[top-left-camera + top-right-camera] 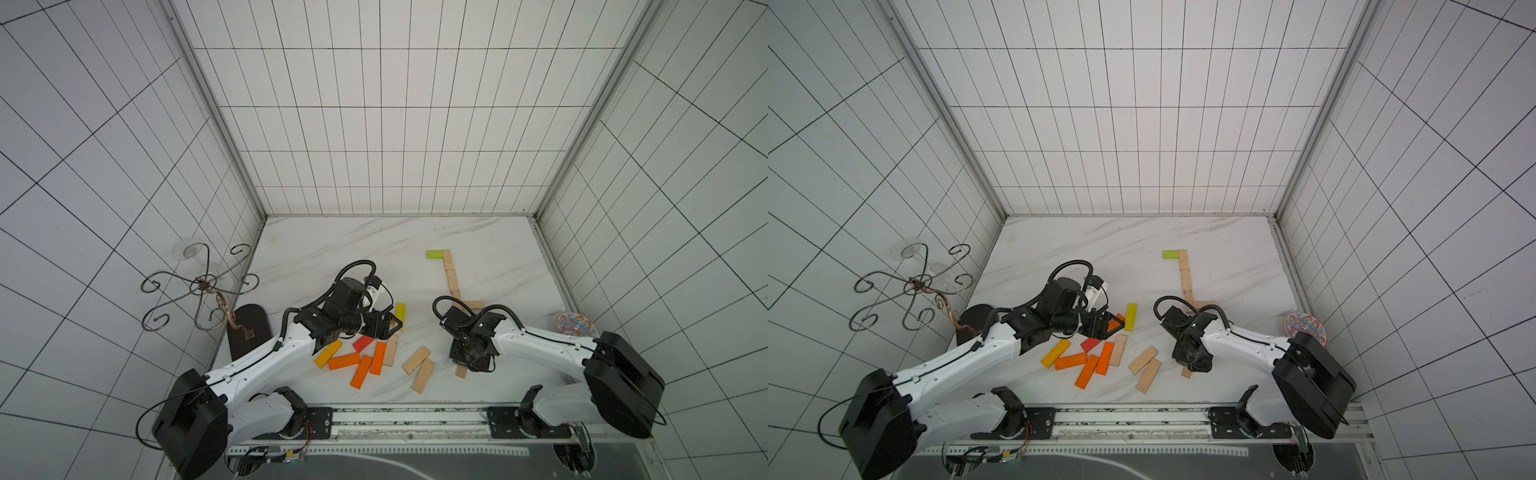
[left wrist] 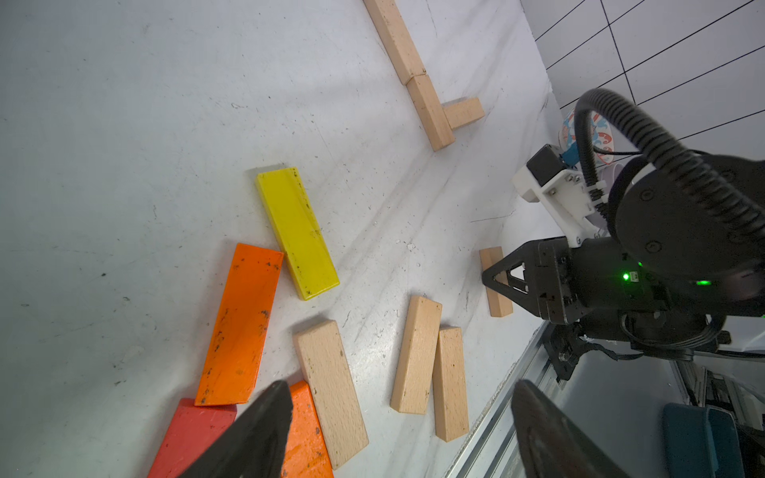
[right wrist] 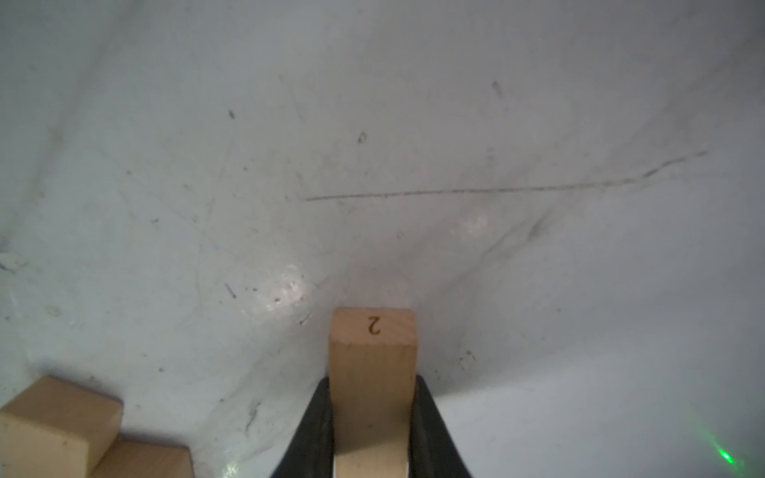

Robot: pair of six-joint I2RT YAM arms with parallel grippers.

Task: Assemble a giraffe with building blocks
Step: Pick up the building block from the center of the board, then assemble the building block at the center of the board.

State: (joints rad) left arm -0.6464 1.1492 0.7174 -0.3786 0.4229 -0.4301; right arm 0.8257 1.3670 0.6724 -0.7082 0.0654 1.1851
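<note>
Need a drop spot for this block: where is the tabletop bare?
Bare marble: the far stretch between back wall and left arm, beside the green block; the strip between tan neck blocks and right wall. Crowded: loose block pile between the arms.

We find open tabletop at the far left. The loose block pile crowds the near middle; the laid block line divides the right half. The right gripper, clamped on a wooden block, stands just before its near end.
</note>
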